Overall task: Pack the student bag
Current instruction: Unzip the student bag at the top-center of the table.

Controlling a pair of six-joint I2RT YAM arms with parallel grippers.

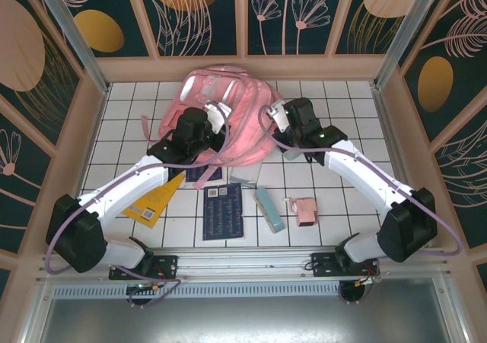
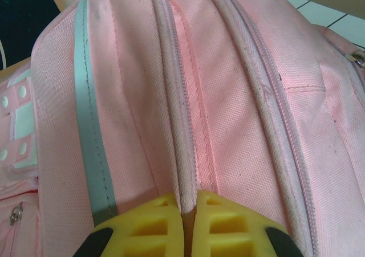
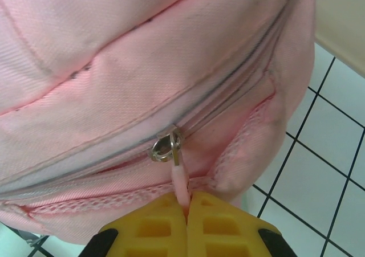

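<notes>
Pink student bag point(image 1: 228, 115) lying on the tabletop point(image 1: 346, 130) toward the rear, between both arms. Clenched left hand point(image 2: 187, 214) pinching a raised zipper seam on the bag. Clamped right hand point(image 3: 187, 211) gripping the pink zipper pull point(image 3: 180, 180) — metal slider point(image 3: 166, 145) just above. Nearer the bases: yellow book point(image 1: 156, 202), dark blue booklet point(image 1: 223, 212), teal box point(image 1: 268, 210), small pink item point(image 1: 306, 211).
</notes>
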